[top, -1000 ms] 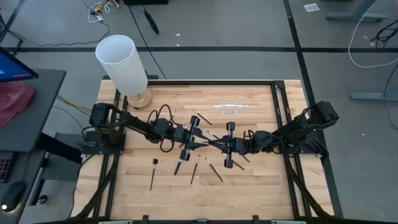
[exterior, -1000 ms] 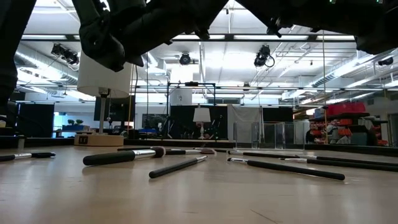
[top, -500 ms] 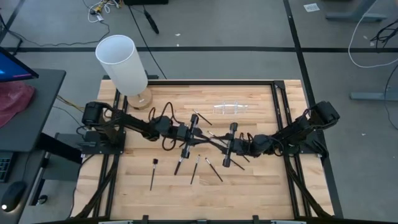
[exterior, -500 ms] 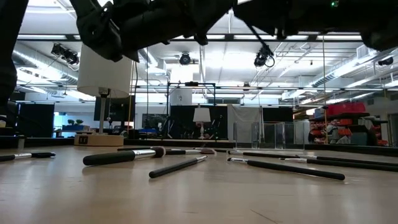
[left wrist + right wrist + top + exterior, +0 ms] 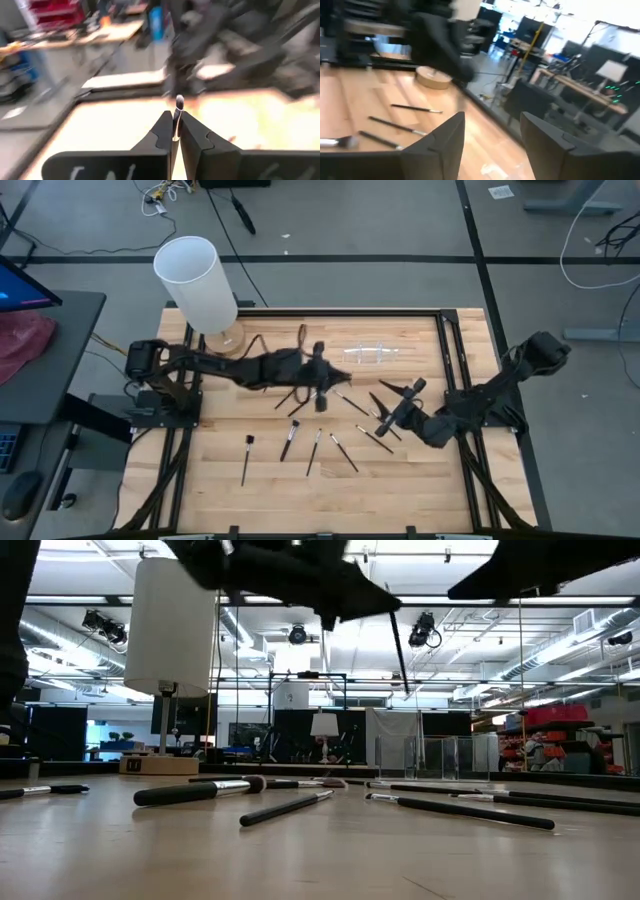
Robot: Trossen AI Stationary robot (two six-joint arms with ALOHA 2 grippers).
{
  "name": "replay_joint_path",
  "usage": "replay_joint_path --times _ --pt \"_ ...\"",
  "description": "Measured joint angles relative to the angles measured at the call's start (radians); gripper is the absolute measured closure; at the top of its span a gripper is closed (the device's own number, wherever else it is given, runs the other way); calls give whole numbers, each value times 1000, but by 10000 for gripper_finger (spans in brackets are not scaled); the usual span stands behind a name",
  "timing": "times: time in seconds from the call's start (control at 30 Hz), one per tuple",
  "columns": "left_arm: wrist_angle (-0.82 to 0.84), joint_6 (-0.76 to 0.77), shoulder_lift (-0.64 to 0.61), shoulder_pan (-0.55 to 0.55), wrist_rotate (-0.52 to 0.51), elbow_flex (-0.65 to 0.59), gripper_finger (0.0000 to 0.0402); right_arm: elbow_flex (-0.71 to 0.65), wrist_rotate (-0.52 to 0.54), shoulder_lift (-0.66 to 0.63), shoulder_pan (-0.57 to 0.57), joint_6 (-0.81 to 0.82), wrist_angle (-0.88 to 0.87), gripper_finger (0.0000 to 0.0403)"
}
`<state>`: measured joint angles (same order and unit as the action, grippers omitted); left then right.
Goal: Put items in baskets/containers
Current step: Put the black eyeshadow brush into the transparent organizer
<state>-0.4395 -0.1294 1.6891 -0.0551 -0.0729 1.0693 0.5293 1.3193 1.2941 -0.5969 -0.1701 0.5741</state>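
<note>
Brushes lie scattered over the wooden table point(image 5: 220, 480) as two dark arms meet above its middle. The left gripper point(image 5: 320, 385) hangs over the centre, its fingers point(image 5: 161, 131) pressed together on one thin brush point(image 5: 178, 102), which in the low view dangles tilted, clear of the wood. The right gripper point(image 5: 398, 392) sits just to its right, high over the table, fingers point(image 5: 451, 131) half open and holding nothing. Four loose brushes point(image 5: 288, 440) form a ragged row towards the near edge; several more lie between and under the grippers, too overlapped to count. One clear holder point(image 5: 368, 355) rests near the far edge, just beyond the left gripper. One white cylinder point(image 5: 197, 280) on a round wooden base point(image 5: 228, 340) stands at the far left corner.
</note>
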Motion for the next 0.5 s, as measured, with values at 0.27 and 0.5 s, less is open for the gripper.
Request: replay_joint_path --times 0.27,0.5 --pt "118 4 26 -158 82 129 385 -1 -116 25 15 328 -259 206" --pt "38 143 92 -320 260 127 387 -1 -158 76 31 398 -275 206"
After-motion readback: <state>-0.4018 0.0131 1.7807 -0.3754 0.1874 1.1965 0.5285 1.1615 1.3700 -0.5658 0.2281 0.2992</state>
